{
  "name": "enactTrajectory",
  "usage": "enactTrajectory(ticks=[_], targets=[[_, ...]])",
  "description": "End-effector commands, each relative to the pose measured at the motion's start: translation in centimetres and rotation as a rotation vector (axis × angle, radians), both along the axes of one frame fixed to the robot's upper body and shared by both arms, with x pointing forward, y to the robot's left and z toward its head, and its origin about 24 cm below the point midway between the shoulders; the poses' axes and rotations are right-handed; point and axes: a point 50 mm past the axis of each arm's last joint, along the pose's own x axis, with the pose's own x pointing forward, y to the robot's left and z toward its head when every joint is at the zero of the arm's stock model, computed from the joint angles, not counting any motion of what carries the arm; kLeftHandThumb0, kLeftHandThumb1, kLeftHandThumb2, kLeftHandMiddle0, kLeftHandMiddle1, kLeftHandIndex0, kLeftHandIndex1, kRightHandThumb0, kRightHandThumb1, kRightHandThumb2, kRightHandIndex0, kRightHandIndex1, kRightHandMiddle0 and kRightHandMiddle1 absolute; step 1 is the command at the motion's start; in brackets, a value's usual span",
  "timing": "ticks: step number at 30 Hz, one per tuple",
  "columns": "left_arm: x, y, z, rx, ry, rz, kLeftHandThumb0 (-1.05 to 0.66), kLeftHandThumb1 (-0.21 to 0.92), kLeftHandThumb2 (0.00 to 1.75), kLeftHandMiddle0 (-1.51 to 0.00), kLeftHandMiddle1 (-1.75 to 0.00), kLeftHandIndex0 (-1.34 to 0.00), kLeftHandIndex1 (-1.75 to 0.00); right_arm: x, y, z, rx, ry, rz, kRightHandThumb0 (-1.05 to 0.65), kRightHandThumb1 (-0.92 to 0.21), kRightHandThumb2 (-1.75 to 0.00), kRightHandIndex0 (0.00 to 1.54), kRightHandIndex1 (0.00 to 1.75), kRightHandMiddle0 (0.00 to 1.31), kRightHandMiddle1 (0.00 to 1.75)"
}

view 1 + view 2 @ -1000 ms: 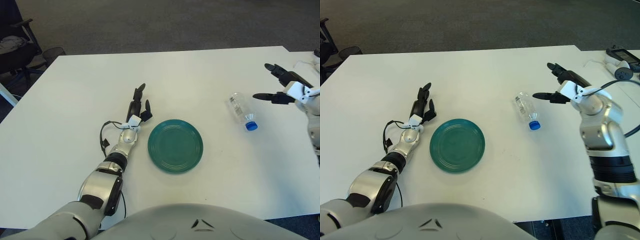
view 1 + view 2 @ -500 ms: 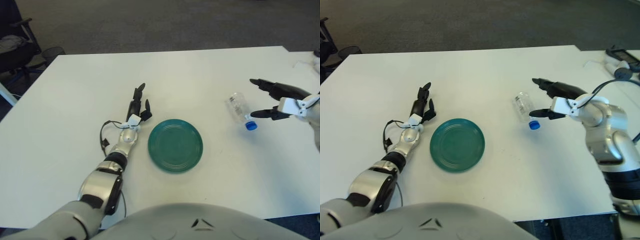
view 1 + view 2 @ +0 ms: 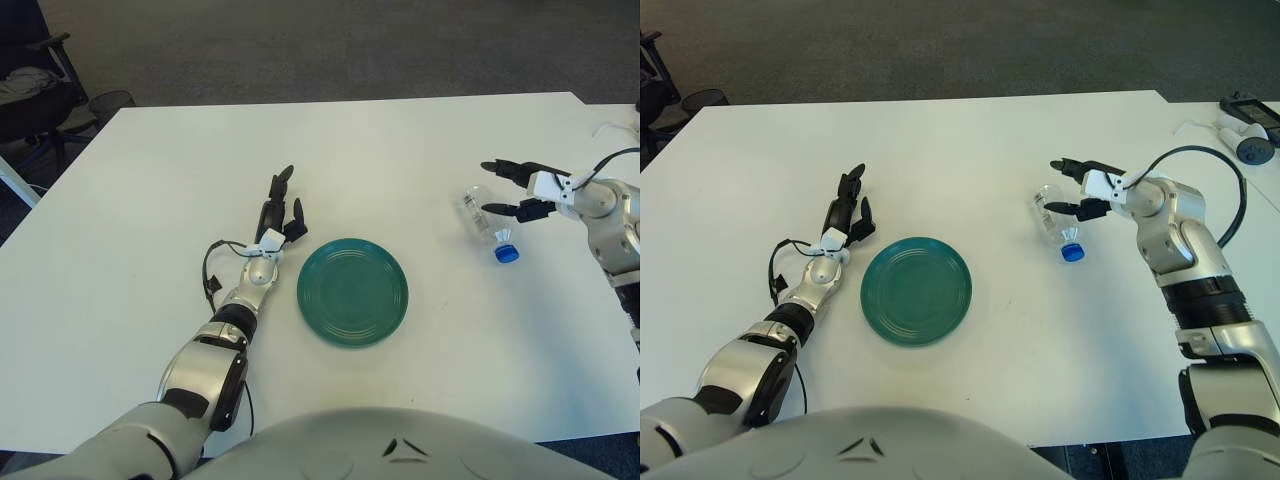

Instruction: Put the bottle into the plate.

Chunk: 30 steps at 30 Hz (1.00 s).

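Observation:
A clear plastic bottle with a blue cap lies on its side on the white table, right of a round green plate. My right hand is at the bottle's far end, fingers spread above its body; they are not closed on it. In the left eye view the same hand is right over the bottle. My left hand shows just left of the plate, fingers stretched out and holding nothing.
A grey device with a cable lies on the neighbouring table at the far right. A black office chair stands off the table's far left corner. Dark carpet runs behind the table.
My right hand has moved left and down towards the bottle, its fingers now above the bottle's body. The bottle, plate and left hand have stayed in place.

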Motion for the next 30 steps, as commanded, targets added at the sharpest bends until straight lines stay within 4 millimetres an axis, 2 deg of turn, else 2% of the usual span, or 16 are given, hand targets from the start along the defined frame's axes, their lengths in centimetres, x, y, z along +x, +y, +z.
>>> enactTrajectory(ticks=[1,10,30], targets=[[-4.2,0.4,-4.5,-0.001,0.202,0.019,-0.81,0.92,1.08,-0.22,-0.01,0.0,-0.51,0.5,0.3,-0.4,0.013,-0.006,-0.03,-1.05,-0.92,-0.59,0.0,0.0,0.0,0.0],[-4.2,0.2,-4.5,-0.03,0.195,0.027,-0.82,0.92,1.04,-0.21,0.0,0.0,-0.54,1.0,1.2,-1.0,0.032,-0.037,-0.049,-1.05,-0.92,-0.64,0.0,0.0,0.01,0.01],[-4.3,0.3,-4.6,-0.011,0.203,0.042,-0.85,0.92,1.04,-0.22,-0.01,0.0,-0.53,1.9,2.1,-0.3,0.032,-0.107,-0.066,-1.05,-0.92,-0.71,0.0,0.0,0.0,0.0]])
